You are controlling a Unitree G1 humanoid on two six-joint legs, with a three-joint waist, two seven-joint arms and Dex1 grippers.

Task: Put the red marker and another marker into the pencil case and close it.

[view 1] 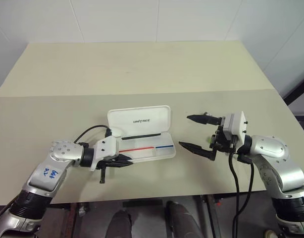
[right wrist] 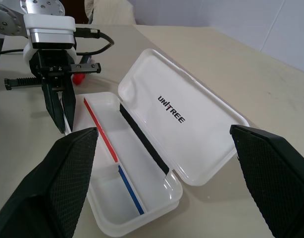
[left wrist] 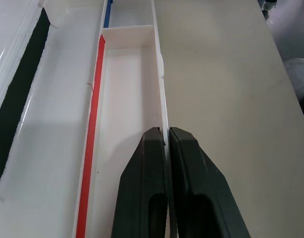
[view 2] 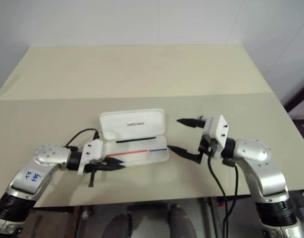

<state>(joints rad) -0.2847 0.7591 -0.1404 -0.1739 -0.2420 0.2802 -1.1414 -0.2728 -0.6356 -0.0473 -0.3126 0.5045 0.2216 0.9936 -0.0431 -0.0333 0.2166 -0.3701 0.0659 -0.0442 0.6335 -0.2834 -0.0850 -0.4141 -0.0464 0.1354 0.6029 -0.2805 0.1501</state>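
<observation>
Left pincer [view 1: 123, 161] is pressed together, tips right over the near wall of the pencil case [view 1: 162, 152] at its left end, the wall pinched between them. Right pincer [view 1: 195, 133] is spread wide, hanging just beside the case's right end, nothing in it. Case sits open mid-bench [view 1: 53, 119], tray looks empty apart from red and blue stripes, lid [view 1: 139, 120] with "UNITREE" flipped back on the far side.

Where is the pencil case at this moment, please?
The pencil case lies open at the middle of the table, between the shut left gripper, at its left end, and the open right gripper.
</observation>
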